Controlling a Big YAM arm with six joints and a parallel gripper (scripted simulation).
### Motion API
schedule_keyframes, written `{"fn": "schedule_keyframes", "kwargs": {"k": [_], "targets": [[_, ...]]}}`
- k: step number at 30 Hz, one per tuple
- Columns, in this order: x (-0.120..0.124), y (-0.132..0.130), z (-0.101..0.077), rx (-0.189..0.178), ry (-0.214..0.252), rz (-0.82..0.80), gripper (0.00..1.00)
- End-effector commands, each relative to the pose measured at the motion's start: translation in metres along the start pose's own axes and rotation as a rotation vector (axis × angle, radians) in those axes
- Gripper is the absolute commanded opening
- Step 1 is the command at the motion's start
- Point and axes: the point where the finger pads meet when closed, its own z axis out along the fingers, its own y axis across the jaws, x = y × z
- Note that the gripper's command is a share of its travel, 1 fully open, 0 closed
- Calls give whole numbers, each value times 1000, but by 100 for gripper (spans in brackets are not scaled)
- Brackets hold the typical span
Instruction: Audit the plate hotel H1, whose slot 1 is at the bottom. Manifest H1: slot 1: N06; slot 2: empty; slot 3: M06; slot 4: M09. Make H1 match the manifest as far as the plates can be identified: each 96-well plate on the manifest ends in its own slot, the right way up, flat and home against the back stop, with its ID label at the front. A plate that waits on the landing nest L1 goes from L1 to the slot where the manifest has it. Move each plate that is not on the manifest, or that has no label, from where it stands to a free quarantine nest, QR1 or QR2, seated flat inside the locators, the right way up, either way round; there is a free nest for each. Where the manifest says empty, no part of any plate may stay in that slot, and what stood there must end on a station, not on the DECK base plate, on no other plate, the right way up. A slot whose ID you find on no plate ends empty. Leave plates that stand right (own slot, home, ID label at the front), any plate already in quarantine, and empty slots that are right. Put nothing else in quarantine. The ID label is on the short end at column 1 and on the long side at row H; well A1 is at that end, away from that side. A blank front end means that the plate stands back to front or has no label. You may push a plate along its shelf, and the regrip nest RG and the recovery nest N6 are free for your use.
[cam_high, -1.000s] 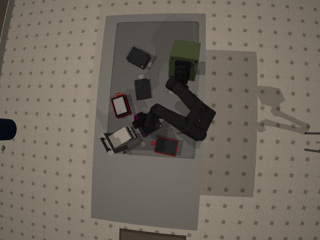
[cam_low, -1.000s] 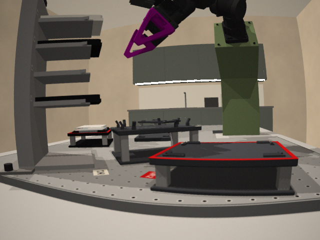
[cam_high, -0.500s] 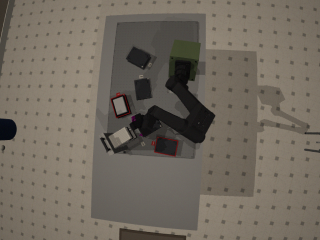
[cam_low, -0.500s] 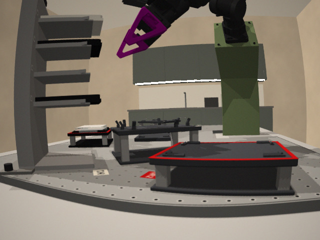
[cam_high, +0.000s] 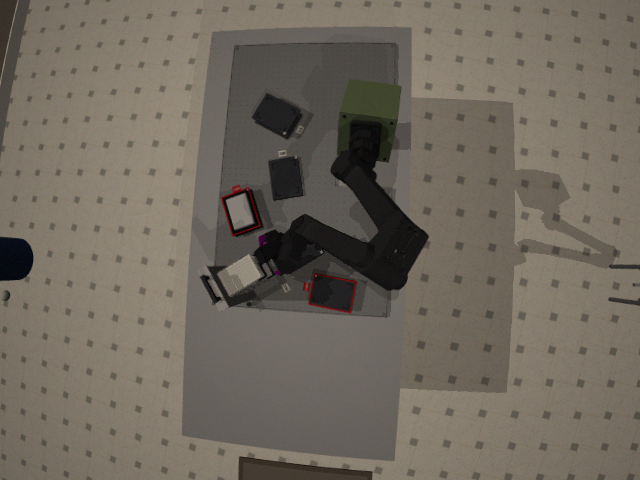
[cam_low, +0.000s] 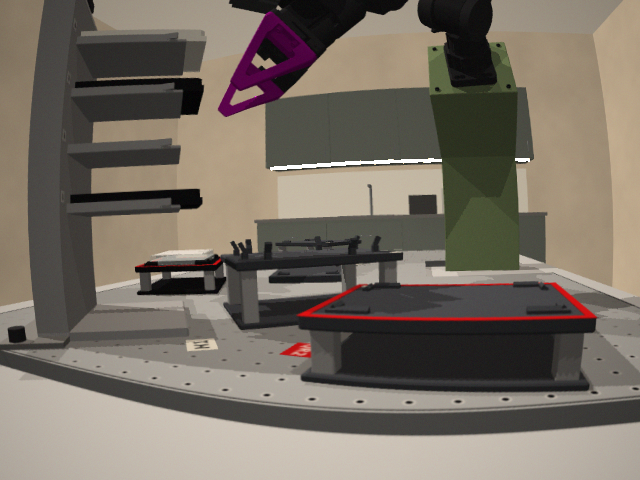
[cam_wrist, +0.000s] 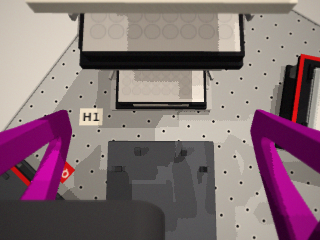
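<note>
Black six-joint arm (cam_high: 372, 217) reaches from its olive-green pedestal (cam_low: 478, 170) toward the grey plate hotel (cam_low: 54, 170), elbow folded out to the far side of the pedestal, wrist tipped down and forward. Magenta triangular-framed gripper (cam_low: 261, 67) hangs high in front of the hotel, about level with the two upper shelves, apart from them. Jaws fully spread, nothing between them; the wrist view shows both magenta fingers wide at the frame edges.

Hotel, bottom to top in the exterior view: lowest shelf carries a black-framed plate (cam_low: 139, 196) jutting past the shelf front; next shelf bare; third shelf carries a second black-framed plate (cam_low: 144, 87), also jutting forward; the top shelf's contents cannot be told there. From the wrist, looking down the hotel front: a pale slab edge at top, below it a black-framed plate with pale round wells (cam_wrist: 160, 40), lower again a smaller-looking one (cam_wrist: 161, 90). No ID legible on either front end.

White "H1" tag (cam_wrist: 91, 117) on the perforated bench (cam_low: 361, 400) just in front of the hotel. Beside the hotel, a red-rimmed nest (cam_high: 240, 211) holds a white plate (cam_high: 241, 210); a second red-rimmed nest (cam_low: 584, 310) stands on the other side.
</note>
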Motion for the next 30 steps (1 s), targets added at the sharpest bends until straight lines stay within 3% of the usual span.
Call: {"fn": "schedule_keyframes", "kwargs": {"k": [1, 30], "targets": [[-13, -3, 8, 12, -16, 11, 100], [-37, -4, 33, 12, -18, 10, 100]]}}
